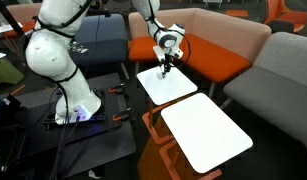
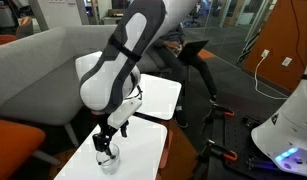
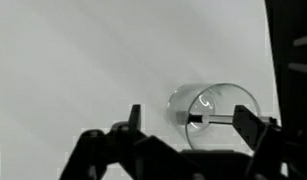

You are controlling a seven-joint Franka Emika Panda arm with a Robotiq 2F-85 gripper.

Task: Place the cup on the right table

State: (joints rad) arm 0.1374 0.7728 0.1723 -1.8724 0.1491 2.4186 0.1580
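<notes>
The cup [image 3: 215, 112] is a small clear glass standing on the smaller-looking white tabletop [image 1: 178, 88]. In the wrist view it sits partly under my right finger, with a gap to the left one. My gripper [image 3: 190, 120] is open and has one finger over the cup's mouth and the other outside the cup. In an exterior view the gripper [image 2: 108, 146] hangs right over the cup [image 2: 109, 160]. In an exterior view the cup shows below the gripper [image 1: 166, 68]. The right table [image 1: 205, 132], larger-looking, white with an orange-brown frame, stands beside it and bears nothing; it also shows in an exterior view [image 2: 161, 96].
Orange and grey sofas [image 1: 208, 50] surround the two tables. The robot's white base [image 1: 73, 100] stands on a dark tabletop with cables. A grey sofa back [image 2: 43, 70] rises beside the tables.
</notes>
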